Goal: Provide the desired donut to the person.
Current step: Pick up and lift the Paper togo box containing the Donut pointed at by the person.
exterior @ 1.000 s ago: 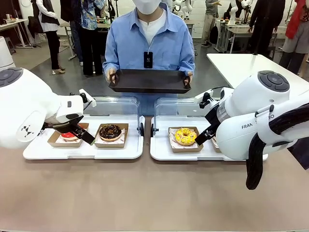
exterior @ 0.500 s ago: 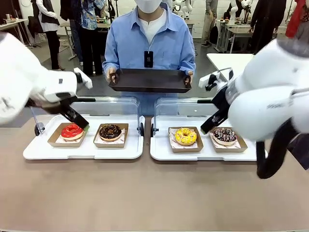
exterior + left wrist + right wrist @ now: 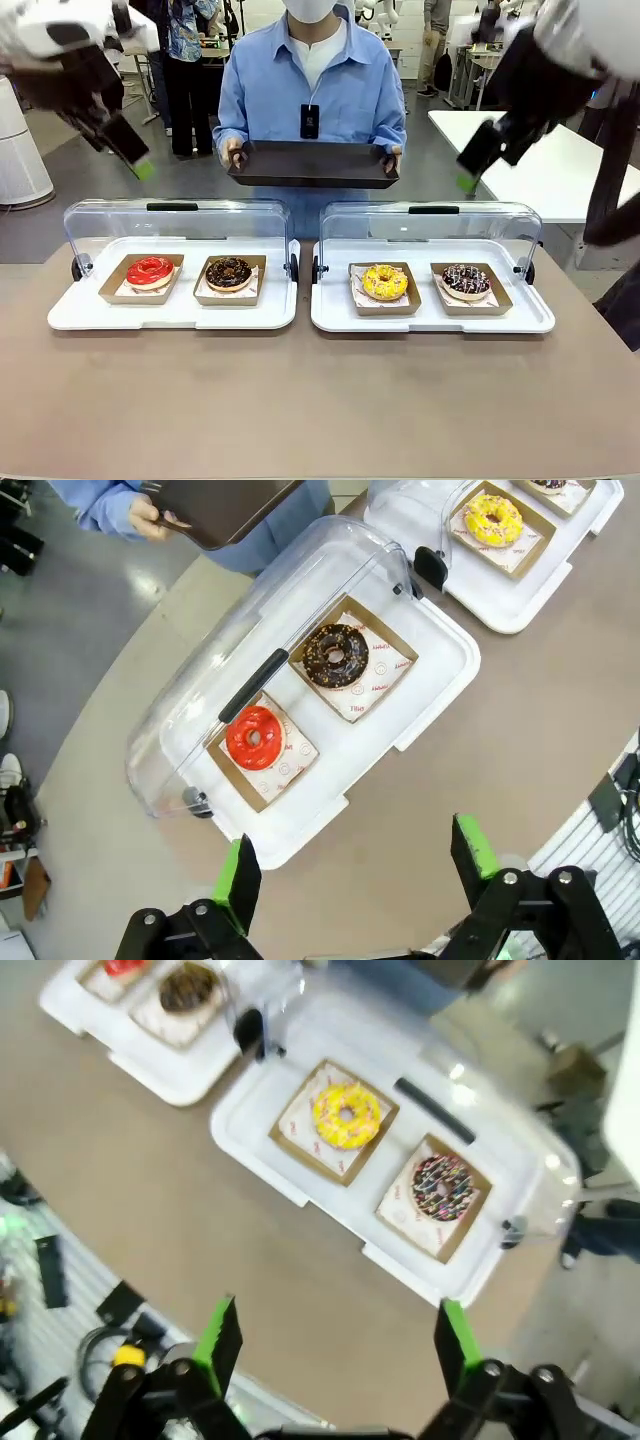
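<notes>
I have not picked a donut yet: my left gripper [image 3: 355, 845] and right gripper [image 3: 338, 1318] hang high, both wide and empty. The person [image 3: 305, 85] holds out a dark tray [image 3: 312, 165]. The red donut [image 3: 150, 270], brown donut [image 3: 229, 272], yellow donut [image 3: 384, 281] and sprinkled donut [image 3: 466, 279] lie flat in white cases [image 3: 330, 322], holes up (round, no long side). Next I must learn which one is wanted.

Left arm [image 3: 52, 22] and right arm [image 3: 590, 32] hang high, jaws wide apart.
</notes>
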`<control>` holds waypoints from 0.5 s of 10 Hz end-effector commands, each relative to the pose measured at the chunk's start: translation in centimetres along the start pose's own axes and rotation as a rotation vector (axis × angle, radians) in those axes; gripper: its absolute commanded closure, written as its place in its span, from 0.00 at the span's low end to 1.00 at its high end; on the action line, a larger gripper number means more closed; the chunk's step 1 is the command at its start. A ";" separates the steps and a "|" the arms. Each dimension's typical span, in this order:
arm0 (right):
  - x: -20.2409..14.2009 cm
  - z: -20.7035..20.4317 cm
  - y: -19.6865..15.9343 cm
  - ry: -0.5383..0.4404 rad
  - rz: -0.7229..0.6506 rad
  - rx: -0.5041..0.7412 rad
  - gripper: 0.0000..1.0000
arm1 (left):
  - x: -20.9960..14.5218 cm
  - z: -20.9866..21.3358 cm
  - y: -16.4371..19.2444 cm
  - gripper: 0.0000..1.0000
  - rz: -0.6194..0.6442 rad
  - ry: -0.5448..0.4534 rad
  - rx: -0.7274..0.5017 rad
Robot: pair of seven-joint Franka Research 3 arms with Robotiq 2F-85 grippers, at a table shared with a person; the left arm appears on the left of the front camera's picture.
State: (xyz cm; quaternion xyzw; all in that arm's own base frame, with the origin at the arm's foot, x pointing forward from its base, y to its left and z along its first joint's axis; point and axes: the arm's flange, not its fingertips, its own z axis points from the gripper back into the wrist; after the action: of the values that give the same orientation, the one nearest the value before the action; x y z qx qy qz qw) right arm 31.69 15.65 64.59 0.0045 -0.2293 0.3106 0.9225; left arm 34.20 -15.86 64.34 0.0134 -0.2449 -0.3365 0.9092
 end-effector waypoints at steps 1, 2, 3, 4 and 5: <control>0.6 0.0 0.1 0.004 -0.039 -0.041 0.00 | 0.2 0.2 -0.2 0.00 0.016 0.040 0.014; 0.0 0.0 0.0 0.000 0.000 0.000 0.00 | 0.0 0.0 0.0 0.00 0.000 0.000 0.000; 0.0 0.0 0.0 0.000 0.000 0.000 0.00 | 0.0 0.0 0.0 0.00 0.000 0.000 0.000; 0.0 0.0 0.0 0.000 0.000 0.000 0.00 | 0.0 0.0 0.0 0.00 0.000 0.000 0.000; 0.0 0.0 0.0 0.000 0.000 0.000 0.00 | 0.0 0.0 0.0 0.00 0.000 0.000 0.000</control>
State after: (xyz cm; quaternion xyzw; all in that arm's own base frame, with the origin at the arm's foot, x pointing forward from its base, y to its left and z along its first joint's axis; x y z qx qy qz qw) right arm 31.64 15.79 65.05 0.0004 -0.2297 0.3044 0.9244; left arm 34.12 -16.03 64.71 0.0161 -0.2381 -0.3367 0.9109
